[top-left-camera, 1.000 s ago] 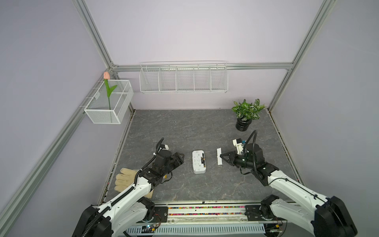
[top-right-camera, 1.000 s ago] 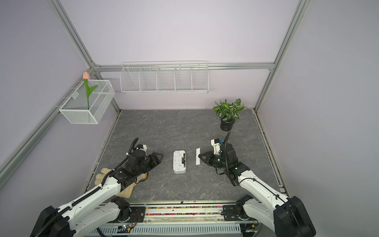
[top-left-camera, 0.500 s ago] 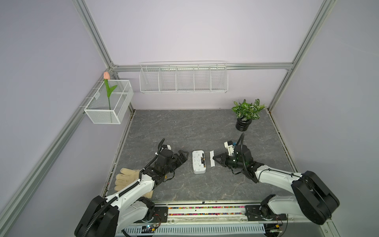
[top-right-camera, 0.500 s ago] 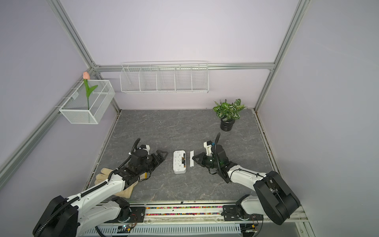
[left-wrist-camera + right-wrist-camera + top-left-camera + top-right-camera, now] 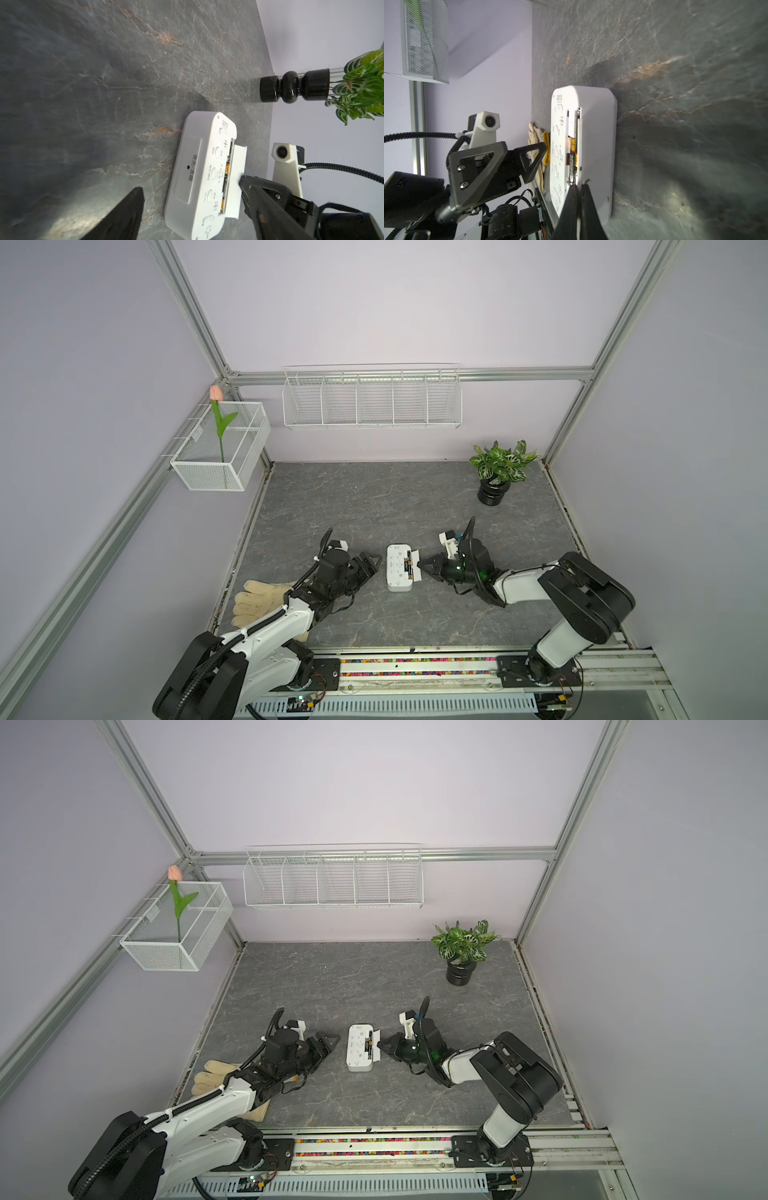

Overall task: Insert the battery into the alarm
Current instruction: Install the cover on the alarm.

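Observation:
The white alarm [image 5: 397, 572] [image 5: 358, 1050] lies back up in the middle of the table. A black and gold battery [image 5: 226, 171] [image 5: 572, 158] sits in the open slot along its right edge. A thin white cover strip [image 5: 416, 569] [image 5: 376, 1046] [image 5: 236, 187] rests against that edge, and my right gripper [image 5: 420, 564] [image 5: 382, 1045] [image 5: 579, 187] is shut on it. My left gripper [image 5: 374, 566] [image 5: 332, 1046] stands open just left of the alarm, apart from it, with nothing between its fingers [image 5: 128, 212].
A cream work glove [image 5: 257, 601] lies at the front left under my left arm. A potted plant [image 5: 496, 472] stands at the back right. A wire basket with a tulip [image 5: 220, 448] and a wire shelf [image 5: 370, 398] hang on the walls.
My right gripper has slid left with the cover strip, from well right of the alarm up against its slot edge. My left gripper has edged right toward the alarm.

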You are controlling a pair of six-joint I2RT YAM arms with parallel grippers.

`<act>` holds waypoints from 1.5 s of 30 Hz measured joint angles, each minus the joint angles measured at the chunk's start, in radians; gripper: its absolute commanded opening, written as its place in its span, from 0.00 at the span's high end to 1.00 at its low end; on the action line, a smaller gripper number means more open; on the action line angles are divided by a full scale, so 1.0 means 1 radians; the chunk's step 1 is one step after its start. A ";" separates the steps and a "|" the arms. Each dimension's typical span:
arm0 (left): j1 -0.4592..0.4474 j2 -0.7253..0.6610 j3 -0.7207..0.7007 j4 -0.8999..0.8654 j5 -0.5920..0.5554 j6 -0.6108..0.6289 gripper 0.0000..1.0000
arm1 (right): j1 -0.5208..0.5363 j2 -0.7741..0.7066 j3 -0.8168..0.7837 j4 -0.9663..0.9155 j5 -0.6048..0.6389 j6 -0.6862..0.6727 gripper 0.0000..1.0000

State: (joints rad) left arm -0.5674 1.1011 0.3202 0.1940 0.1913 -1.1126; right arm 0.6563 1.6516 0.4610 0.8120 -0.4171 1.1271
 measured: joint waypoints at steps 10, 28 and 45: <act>0.000 0.139 0.025 0.072 0.083 0.007 0.38 | 0.003 -0.031 -0.005 0.045 0.028 0.010 0.93; -0.018 0.275 0.082 0.145 0.129 0.011 0.51 | 0.029 0.048 0.039 0.071 0.032 0.027 0.93; -0.024 0.301 0.082 0.150 0.139 0.011 0.55 | 0.037 0.120 0.040 0.158 0.031 0.064 0.93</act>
State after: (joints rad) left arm -0.5911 1.4021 0.4023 0.3439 0.3305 -1.1015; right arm 0.6937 1.7714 0.5014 0.9703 -0.3859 1.1915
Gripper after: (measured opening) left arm 0.449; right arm 0.066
